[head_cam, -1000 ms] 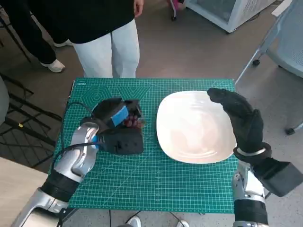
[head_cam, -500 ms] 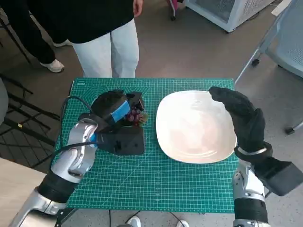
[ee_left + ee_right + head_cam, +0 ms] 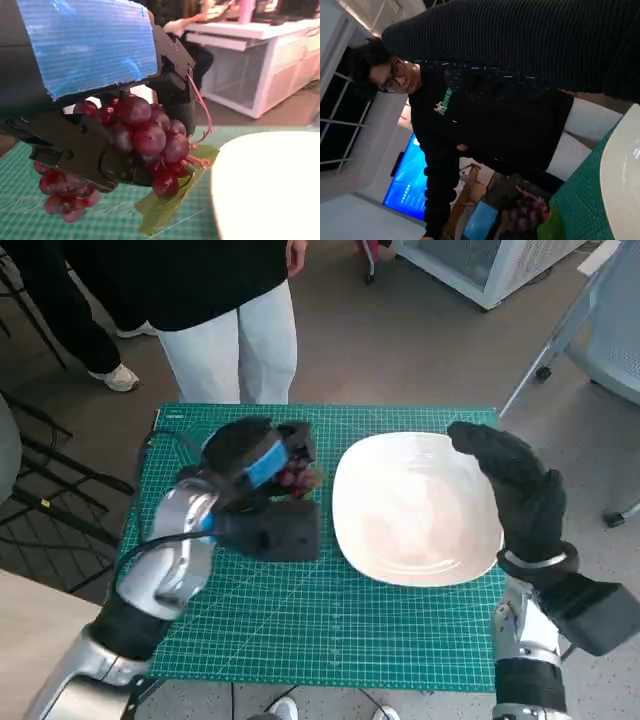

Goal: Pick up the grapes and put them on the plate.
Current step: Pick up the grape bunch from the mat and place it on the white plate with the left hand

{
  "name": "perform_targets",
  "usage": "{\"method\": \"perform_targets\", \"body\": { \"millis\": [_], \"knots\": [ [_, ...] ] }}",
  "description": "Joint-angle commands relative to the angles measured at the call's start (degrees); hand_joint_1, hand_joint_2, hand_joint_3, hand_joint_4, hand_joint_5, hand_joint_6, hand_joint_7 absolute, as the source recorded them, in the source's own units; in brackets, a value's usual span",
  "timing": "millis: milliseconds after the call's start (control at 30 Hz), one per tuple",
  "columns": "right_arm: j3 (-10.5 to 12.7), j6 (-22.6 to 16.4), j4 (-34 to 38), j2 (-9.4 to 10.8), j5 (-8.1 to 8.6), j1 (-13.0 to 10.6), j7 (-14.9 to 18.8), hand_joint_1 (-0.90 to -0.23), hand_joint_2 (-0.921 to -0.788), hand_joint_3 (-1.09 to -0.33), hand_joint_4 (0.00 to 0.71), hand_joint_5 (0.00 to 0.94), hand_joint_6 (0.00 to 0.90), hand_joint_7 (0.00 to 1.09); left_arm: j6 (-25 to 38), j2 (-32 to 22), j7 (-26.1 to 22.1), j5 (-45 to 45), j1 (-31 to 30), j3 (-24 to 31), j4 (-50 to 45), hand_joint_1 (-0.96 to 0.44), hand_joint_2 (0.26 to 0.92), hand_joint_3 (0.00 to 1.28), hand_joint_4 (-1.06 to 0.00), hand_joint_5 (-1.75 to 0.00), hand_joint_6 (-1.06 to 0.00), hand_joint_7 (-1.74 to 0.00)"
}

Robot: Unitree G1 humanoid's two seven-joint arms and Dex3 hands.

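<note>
Gripping grapes (image 3: 145,137) in left hand (image 3: 262,465) fingers (image 3: 75,150), right hand (image 3: 515,490) released, fingers spread over plate (image 3: 400,540)

One bunch of grapes (image 3: 297,476), one plate (image 3: 415,508), one mat (image 3: 330,625) — two people (image 3: 200,290).

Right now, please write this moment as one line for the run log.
left robot hand: holds grapes, lifted off mat | right robot hand: open, at plate's right side | plate: no grapes on it yet

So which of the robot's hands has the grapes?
The left hand, the one with blue tape; its fingers grip the red grapes. The gloved right hand holds nothing.
</note>
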State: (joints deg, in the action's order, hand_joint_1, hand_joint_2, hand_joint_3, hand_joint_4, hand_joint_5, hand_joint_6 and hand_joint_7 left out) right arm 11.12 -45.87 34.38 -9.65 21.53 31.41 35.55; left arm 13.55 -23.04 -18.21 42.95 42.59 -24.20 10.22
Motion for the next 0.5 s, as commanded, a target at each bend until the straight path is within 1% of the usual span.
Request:
{"method": "perform_targets", "body": {
  "millis": [33, 167, 333, 433, 500],
  "knots": [
    [0.4, 1.0, -0.9, -0.2, 0.86, -1.8, 0.4, -0.576, -0.921, -0.668, 0.190, 0.000, 0.012, 0.34, -0.9, 3.8, -0.6, 1.1, 4.8, -2.5, 2.7, 0.00, 0.919, 0.07, -0.69, -1.26, -0.63, -1.06],
    [0.7, 1.6, -2.5, -0.5, 1.36, -2.6, 0.1, -0.577, -0.921, -0.670, 0.188, 0.000, 0.010, 0.34, -1.5, 7.0, -0.9, 0.9, 8.4, -4.4, 6.9, 0.00, 0.918, 0.08, -0.69, -1.27, -0.64, -1.05],
    [0.9, 2.4, -5.0, -0.6, 1.95, -3.7, 0.0, -0.578, -0.921, -0.662, 0.186, 0.000, 0.012, 0.35, -3.5, 10.8, -0.7, 0.6, 12.9, -6.4, 13.2, 0.00, 0.916, 0.08, -0.70, -1.24, -0.62, -1.09],
    [1.0, 2.6, -6.4, -0.6, 1.87, -4.3, -0.3, -0.579, -0.921, -0.660, 0.185, 0.000, 0.008, 0.36, -4.9, 12.9, -0.2, 0.7, 15.5, -7.6, 17.3, 0.00, 0.918, 0.08, -0.70, -1.25, -0.61, -1.10],
    [1.1, 2.5, -7.3, -0.5, 1.62, -4.7, -0.7, -0.578, -0.921, -0.660, 0.184, 0.000, 0.004, 0.37, -5.7, 14.5, 0.3, 0.8, 17.2, -8.4, 20.2, 0.00, 0.919, 0.09, -0.66, -1.29, -0.61, -1.09]
  ]
}}
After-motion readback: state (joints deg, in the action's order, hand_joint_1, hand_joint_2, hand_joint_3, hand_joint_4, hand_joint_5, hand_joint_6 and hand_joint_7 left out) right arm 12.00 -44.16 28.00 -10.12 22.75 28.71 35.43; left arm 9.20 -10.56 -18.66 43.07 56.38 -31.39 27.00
